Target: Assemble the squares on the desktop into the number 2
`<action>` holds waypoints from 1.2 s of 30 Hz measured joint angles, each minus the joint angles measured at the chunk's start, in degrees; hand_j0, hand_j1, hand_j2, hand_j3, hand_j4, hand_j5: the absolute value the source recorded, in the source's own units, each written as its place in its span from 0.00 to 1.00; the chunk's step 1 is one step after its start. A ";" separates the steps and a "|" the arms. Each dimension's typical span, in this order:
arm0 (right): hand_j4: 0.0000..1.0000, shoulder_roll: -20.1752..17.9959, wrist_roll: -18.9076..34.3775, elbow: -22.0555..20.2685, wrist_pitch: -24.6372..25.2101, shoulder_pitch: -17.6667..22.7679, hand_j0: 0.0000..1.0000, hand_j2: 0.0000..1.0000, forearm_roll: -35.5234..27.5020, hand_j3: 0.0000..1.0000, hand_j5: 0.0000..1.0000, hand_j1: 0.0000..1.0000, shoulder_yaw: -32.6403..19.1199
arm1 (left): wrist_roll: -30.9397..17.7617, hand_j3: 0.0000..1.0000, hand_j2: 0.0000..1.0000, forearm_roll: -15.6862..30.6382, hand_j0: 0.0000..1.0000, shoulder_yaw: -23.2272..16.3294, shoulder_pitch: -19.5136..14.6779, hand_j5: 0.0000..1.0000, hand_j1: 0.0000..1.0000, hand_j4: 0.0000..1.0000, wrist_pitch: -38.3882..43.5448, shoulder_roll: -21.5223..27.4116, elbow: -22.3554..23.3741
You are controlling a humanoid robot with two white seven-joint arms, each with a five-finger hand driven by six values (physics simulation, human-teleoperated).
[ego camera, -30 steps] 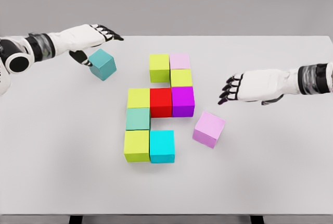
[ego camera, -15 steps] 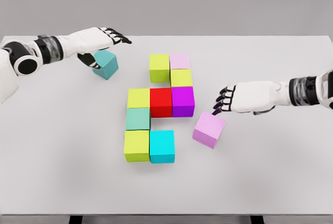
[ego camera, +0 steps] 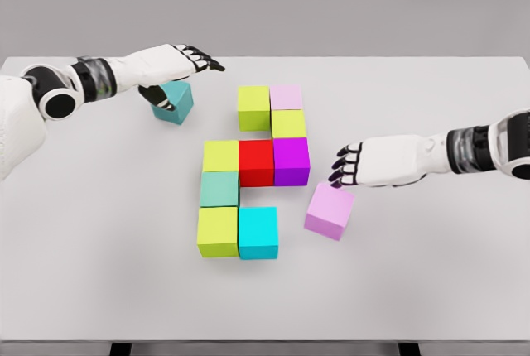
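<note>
Several cubes form a cluster mid-table: a yellow-green cube (ego camera: 253, 108), a pale pink cube (ego camera: 286, 97), a red cube (ego camera: 256, 162), a purple cube (ego camera: 291, 161), a sea-green cube (ego camera: 219, 189) and a cyan cube (ego camera: 257, 232), among others. A loose teal cube (ego camera: 175, 102) lies at the back left. My left hand (ego camera: 189, 74) hovers over it, fingers stretched flat, thumb against its left side. A tilted lilac cube (ego camera: 329, 211) sits right of the cyan one. My right hand (ego camera: 341, 172) is open, fingertips at the lilac cube's top back edge.
The white table (ego camera: 414, 273) reaches almost to the front edge of the picture. A gap the width of a cube lies between the cyan cube and the lilac cube.
My left hand slid right and the teal cube shifted right with it. My right hand came down and left onto the lilac cube, which nudged slightly left and turned.
</note>
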 measured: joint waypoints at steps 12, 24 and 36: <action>0.96 -0.13 0.22 -3.04 0.00 0.62 0.96 0.96 0.06 0.96 0.96 0.96 0.01 | -0.08 1.00 1.00 0.02 1.00 0.01 -0.26 1.00 1.00 1.00 0.00 -1.22 -0.06; 0.96 -0.63 0.27 -4.60 0.00 0.79 0.96 0.96 -0.03 0.96 0.96 0.96 0.15 | 0.12 1.00 1.00 3.88 1.00 1.37 -0.79 1.00 1.00 1.00 0.00 4.95 1.24; 0.97 -10.66 -3.16 -7.77 0.01 0.09 0.97 0.97 -1.28 0.97 0.97 0.97 0.08 | -0.25 0.67 0.67 0.62 0.67 1.75 -0.09 0.67 0.67 0.67 -0.01 9.89 4.06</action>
